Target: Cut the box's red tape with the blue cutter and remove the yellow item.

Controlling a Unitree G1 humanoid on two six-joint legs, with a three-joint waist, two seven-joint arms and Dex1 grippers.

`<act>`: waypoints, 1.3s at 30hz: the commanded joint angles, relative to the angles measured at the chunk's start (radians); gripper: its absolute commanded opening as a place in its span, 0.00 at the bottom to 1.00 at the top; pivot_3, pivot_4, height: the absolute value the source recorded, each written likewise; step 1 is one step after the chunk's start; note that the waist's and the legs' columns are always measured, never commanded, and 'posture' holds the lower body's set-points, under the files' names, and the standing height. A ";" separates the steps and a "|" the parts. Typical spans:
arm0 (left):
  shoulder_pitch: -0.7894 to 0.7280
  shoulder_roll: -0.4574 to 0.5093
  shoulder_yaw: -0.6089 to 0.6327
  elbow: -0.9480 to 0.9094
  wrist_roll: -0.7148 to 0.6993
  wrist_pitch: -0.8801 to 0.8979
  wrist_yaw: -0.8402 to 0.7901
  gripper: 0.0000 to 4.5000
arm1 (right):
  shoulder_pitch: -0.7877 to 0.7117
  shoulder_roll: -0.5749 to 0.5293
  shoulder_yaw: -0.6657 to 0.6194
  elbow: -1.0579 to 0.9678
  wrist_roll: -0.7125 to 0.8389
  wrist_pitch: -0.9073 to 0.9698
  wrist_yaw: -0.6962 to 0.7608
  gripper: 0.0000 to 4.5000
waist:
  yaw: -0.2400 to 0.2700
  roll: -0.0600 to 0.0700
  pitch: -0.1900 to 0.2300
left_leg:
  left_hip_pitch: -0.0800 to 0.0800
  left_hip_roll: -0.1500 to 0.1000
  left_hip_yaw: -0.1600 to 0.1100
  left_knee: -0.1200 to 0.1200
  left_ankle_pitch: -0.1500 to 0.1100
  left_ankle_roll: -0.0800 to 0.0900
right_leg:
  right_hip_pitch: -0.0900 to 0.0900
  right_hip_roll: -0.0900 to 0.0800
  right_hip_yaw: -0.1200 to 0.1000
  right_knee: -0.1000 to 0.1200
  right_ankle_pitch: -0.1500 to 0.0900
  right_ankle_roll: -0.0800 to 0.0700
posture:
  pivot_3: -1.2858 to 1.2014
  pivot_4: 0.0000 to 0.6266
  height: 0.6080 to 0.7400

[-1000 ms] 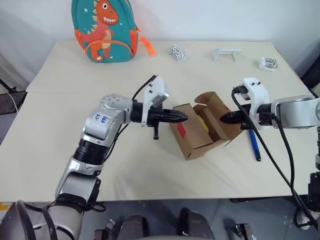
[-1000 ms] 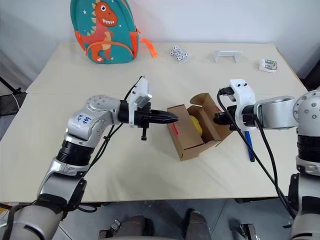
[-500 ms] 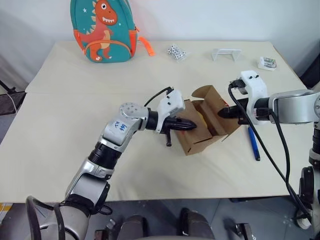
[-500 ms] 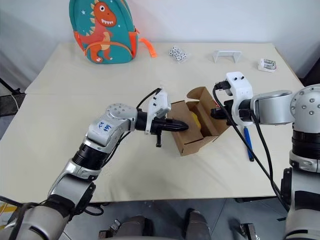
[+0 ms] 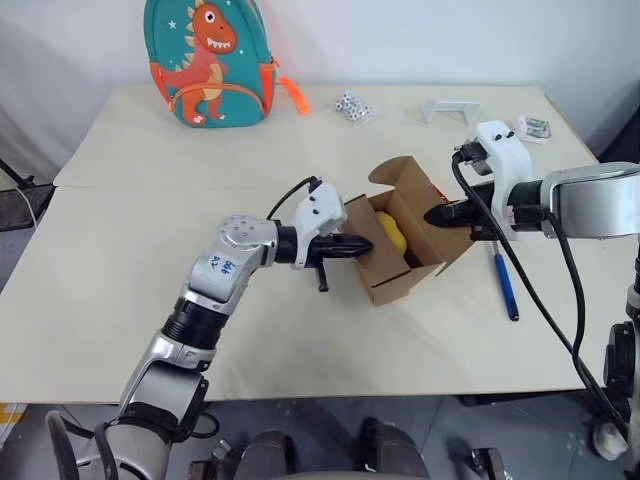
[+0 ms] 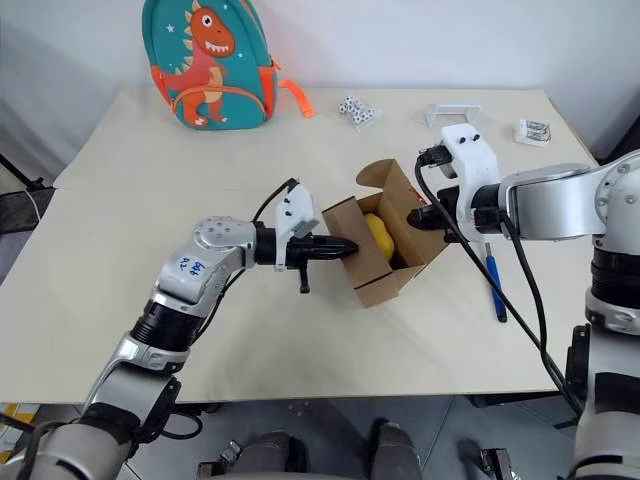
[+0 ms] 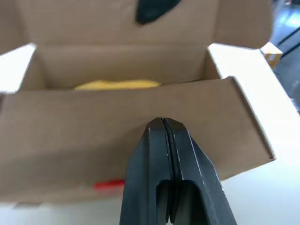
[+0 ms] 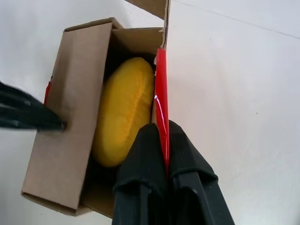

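a: since a second ago the left gripper (image 5: 362, 245) has dropped from beside the box (image 5: 400, 285) to press its closed, empty fingertips against the left top flap, and the flaps stand wider

b: and the right gripper (image 5: 437, 216)?

a: at three o'clock of the box, its fingers pinched shut on the flap edge that carries the red tape (image 8: 161, 101), apparently holding the lid open while the left braces the carton so it won't slide

b: so the tape is cut?

a: it looks so; a second red scrap (image 7: 108, 184) clings to the front wall, and the blue cutter (image 5: 506, 287) lies set aside on the table (image 5: 120, 250) at four o'clock of the box

b: the yellow item (image 6: 378, 234)?

a: inside the open box, uncovered, untouched by either gripper; the dinosaur backpack (image 5: 208, 60) sits far off at eleven o'clock
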 commanded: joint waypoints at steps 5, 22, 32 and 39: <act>0.097 0.042 -0.024 -0.004 0.033 0.073 0.027 0.00 | -0.007 -0.077 0.091 -0.031 0.266 -0.114 -0.136 0.00 | 0.006 -0.001 -0.001 | 0.002 0.000 0.000 0.000 0.000 0.000 | 0.002 0.000 0.000 0.000 0.000 0.000 | 0.52 0.24 1.00; 0.151 0.086 -0.028 -0.069 0.008 0.146 0.034 0.00 | 0.069 -0.223 0.242 -0.068 0.426 -0.298 -0.217 0.00 | 0.013 -0.004 -0.003 | 0.012 0.000 0.000 -0.001 -0.001 0.001 | 0.012 0.000 0.002 -0.003 0.000 -0.001 | 0.52 0.24 1.00; 0.162 0.074 -0.032 -0.077 0.003 0.148 0.050 0.00 | -0.030 -0.230 0.285 -0.083 0.302 -0.202 -0.128 0.00 | 0.014 -0.004 -0.003 | 0.013 0.000 -0.002 0.000 -0.002 0.002 | 0.015 -0.002 0.001 -0.004 0.000 -0.002 | 0.52 0.24 1.00; 0.174 0.075 -0.040 -0.089 0.000 0.163 0.047 0.00 | 0.000 -0.240 0.261 -0.098 0.156 -0.137 -0.035 0.00 | 0.014 -0.004 -0.004 | 0.013 0.000 -0.002 0.000 -0.002 0.003 | 0.015 -0.002 0.001 -0.004 0.000 -0.002 | 0.52 0.24 1.00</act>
